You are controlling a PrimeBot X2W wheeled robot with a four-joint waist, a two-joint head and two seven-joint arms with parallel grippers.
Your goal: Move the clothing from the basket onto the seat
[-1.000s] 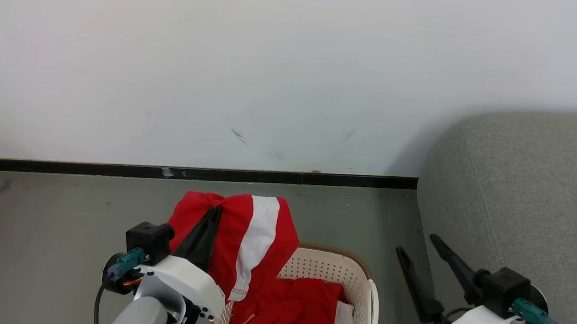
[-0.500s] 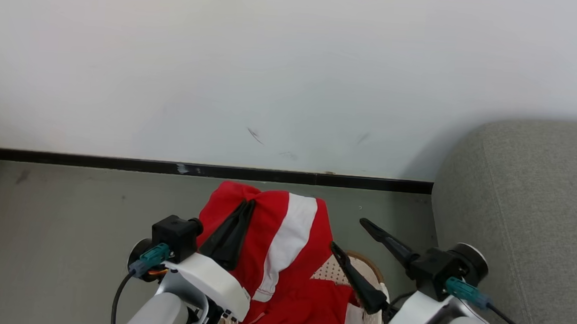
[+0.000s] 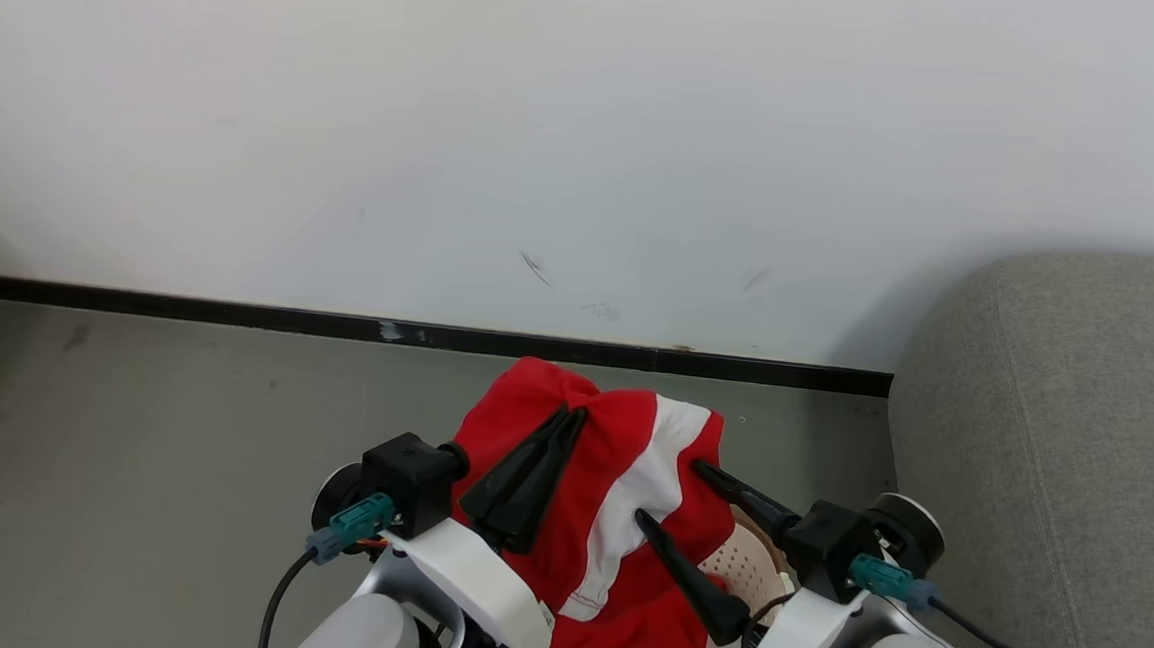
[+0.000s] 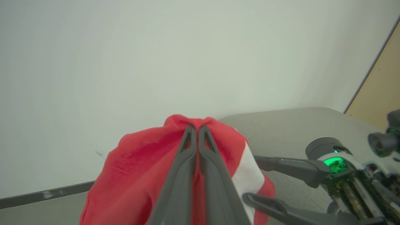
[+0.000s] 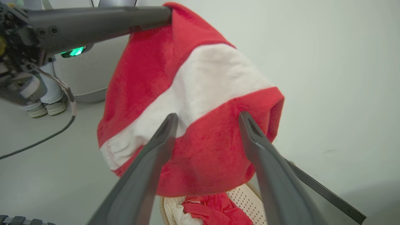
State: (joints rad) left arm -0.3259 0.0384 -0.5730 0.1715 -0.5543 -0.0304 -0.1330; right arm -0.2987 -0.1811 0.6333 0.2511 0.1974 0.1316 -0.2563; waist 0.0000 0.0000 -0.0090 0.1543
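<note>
A red garment with a white panel, part of the clothing [image 3: 620,437], hangs above the basket [image 3: 748,565], pinched at its top by my left gripper [image 3: 571,414], which is shut on it. The left wrist view shows the fabric [image 4: 140,168] bunched around the closed fingertips of the left gripper [image 4: 194,126]. My right gripper [image 3: 669,490] stands open right at the garment's lower right part. In the right wrist view the right gripper [image 5: 207,115] frames the red lower part of the clothing [image 5: 187,78]. More red clothing [image 5: 218,209] lies in the basket [image 5: 237,195]. The grey seat [image 3: 1061,444] is at the right.
A white wall with a black skirting strip [image 3: 237,315] runs behind the grey floor. A person's feet in shoes [image 5: 43,107] stand beside another grey upholstered piece [image 5: 84,72]. A wooden panel [image 4: 381,90] stands beyond the seat [image 4: 297,125].
The head camera has shifted. My right gripper swung left from beside the seat to the hanging garment, staying open. The left gripper carried the garment a little to the right.
</note>
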